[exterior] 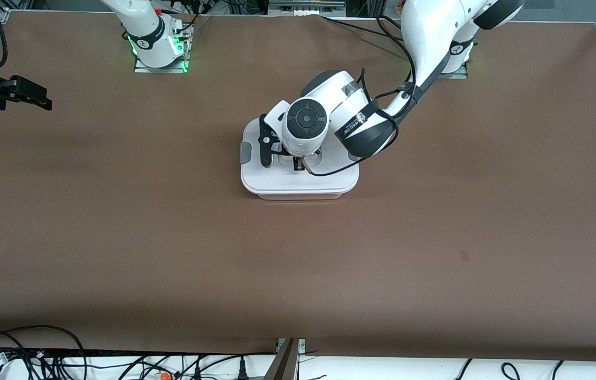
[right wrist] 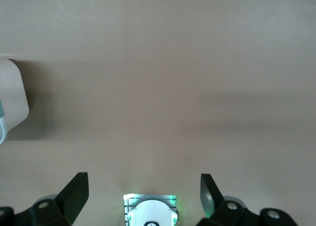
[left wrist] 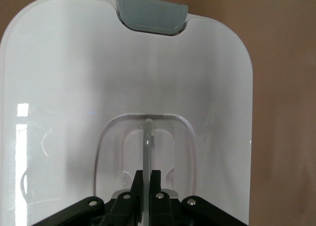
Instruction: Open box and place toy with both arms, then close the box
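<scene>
1. The table (exterior: 118, 237) was a plain brown sheet, with loose black cables (exterior: 39, 359) bunched along the edge nearest the front camera.
2. The box (exterior: 298, 182) sat mid-table, its white lid (left wrist: 74, 88) on and a grey clip (left wrist: 152, 14) showing at the lid's edge.
3. The toy showed in none of the views.
4. The left arm (exterior: 429, 47) reached from its base down over the box, wrist bent steeply.
5. The left gripper (left wrist: 146, 186) stood at the lid's recessed clear handle (left wrist: 147, 137), its fingers drawn narrow against the handle's thin bar, one on each side.
6. The right arm waited, its right gripper (exterior: 31, 97) up over the table's edge at the right arm's end.
7. Its fingers (right wrist: 74, 194) were spread wide and held nothing.
</scene>
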You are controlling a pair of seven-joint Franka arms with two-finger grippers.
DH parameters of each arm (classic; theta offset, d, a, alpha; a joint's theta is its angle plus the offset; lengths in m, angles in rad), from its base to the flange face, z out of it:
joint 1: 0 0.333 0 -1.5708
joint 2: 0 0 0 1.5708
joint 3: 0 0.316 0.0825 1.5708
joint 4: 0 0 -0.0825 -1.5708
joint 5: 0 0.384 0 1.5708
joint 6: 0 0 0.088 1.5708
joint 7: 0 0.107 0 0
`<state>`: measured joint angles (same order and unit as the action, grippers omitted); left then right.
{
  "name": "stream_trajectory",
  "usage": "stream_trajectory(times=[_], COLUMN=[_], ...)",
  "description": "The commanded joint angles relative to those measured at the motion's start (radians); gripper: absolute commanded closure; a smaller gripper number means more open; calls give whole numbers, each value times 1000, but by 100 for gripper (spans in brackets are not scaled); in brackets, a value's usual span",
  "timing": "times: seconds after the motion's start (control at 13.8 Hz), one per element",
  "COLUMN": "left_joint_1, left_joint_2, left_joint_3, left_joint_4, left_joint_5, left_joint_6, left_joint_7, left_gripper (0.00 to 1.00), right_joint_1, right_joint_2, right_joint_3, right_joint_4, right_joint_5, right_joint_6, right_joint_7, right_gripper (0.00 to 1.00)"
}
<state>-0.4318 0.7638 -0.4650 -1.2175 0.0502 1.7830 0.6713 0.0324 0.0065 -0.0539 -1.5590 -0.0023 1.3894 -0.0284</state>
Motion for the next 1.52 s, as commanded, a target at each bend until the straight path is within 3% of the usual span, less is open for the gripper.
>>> stream_trajectory(times=[0.0, 1.3, 1.37, 1.44], left_joint_1=[4, 5, 5, 7], left_joint_2=[-24, -20, -20, -20], left_joint_3=[2, 9, 9, 12], left_joint_4=[-27, -27, -27, -27], left_joint_5=[-4, -1, -1, 0], left_joint_6=[-14, -11, -13, -11], left_joint_7=[-16, 68, 65, 70], left_gripper=[100, 100, 91, 10], right_joint_1=[0, -2, -2, -2], right_joint_2=[3, 3, 3, 3], right_joint_3=[-7, -7, -7, -7], right_joint_4=[11, 11, 11, 10], right_joint_5=[21, 27, 27, 27], right_joint_6=[-3, -3, -3, -3], right_joint_7=[-11, -11, -11, -11], right_gripper=[0, 0, 0, 0])
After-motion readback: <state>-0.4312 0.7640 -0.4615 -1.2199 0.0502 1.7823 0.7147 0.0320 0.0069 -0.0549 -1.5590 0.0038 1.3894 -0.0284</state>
